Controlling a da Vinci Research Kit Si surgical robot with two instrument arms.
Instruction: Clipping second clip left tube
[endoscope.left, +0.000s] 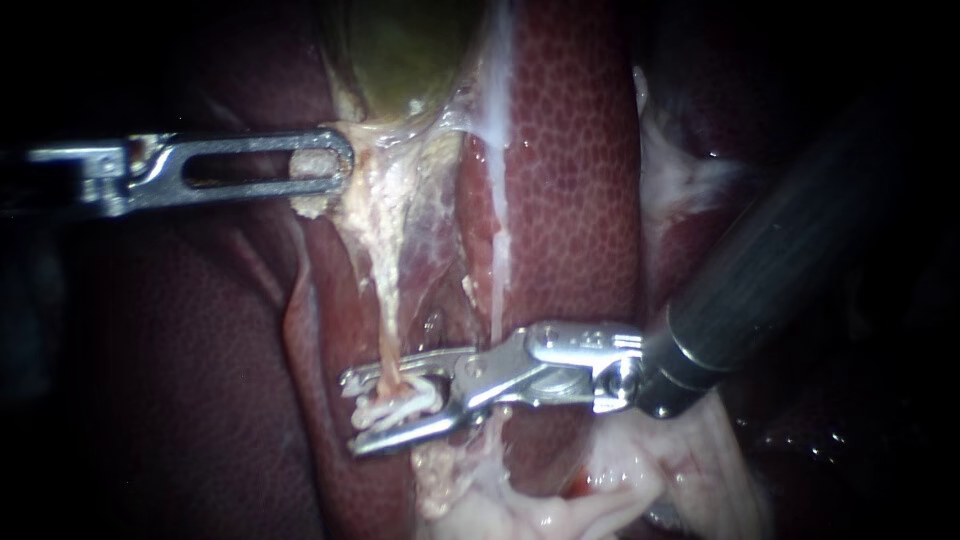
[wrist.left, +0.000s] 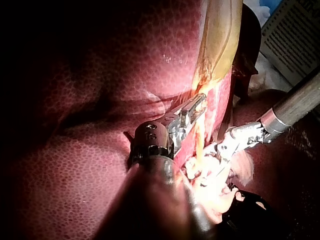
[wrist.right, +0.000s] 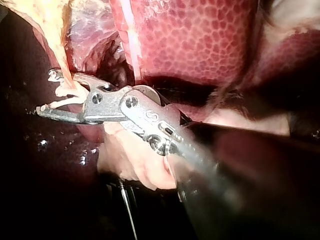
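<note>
The left tube (endoscope.left: 388, 290), a pale strand, runs down from the greenish gallbladder (endoscope.left: 400, 50) over the liver (endoscope.left: 570, 150). My right instrument (endoscope.left: 352, 412) comes in from the right, and its jaws straddle the low end of this tube. They are open around a white clip (endoscope.left: 400, 405) that wraps the tube. The right wrist view shows those jaws (wrist.right: 47, 92) with the clip (wrist.right: 64, 95) between them. My left instrument (endoscope.left: 335, 165) has slotted jaws. They are shut on pale tissue at the gallbladder's neck and hold it to the left; the left wrist view shows them too (wrist.left: 197, 107).
A thinner white strand, the right tube (endoscope.left: 497, 250), runs down beside the left one. Pale fatty tissue (endoscope.left: 540, 500) lies below the right instrument's jaws. Dark liver lobes flank both sides. Beyond the tissue in the left wrist view lies a white printed sheet (wrist.left: 295, 40).
</note>
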